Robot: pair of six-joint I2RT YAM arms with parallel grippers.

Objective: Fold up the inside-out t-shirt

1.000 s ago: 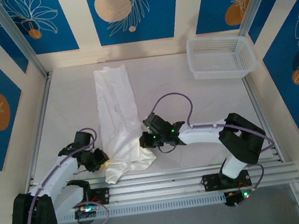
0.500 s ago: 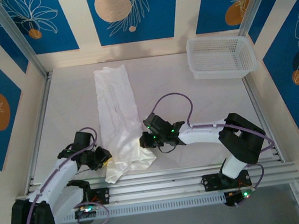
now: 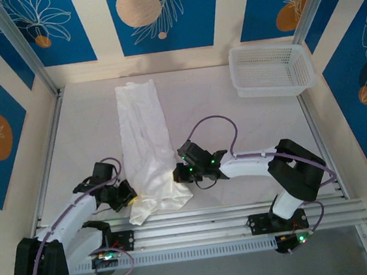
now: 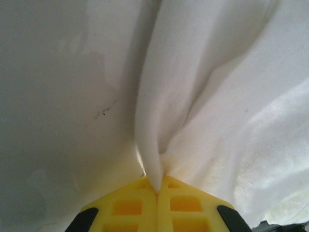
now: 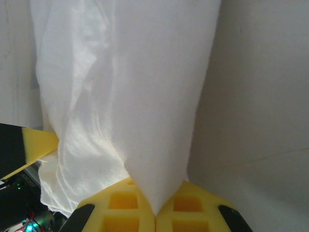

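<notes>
The inside-out t-shirt (image 3: 143, 142) lies as a long, narrow white strip running from the far middle of the table toward the near edge. My left gripper (image 3: 130, 196) sits at the strip's near left corner, shut on a pinched fold of the white fabric (image 4: 149, 145). My right gripper (image 3: 179, 174) is at the near right edge of the strip, shut on a hanging corner of the shirt (image 5: 145, 121). In the right wrist view, a yellow fingertip (image 5: 34, 145) of the left gripper shows at the left edge.
A white mesh basket (image 3: 271, 69) stands at the far right corner of the table. Metal rails (image 3: 245, 220) run along the near edge by the arm bases. Upright frame posts (image 3: 27, 55) flank the workspace on both sides.
The left gripper slid right to the shirt's near left corner and closed on the fabric. The right gripper stayed put, holding its corner.
</notes>
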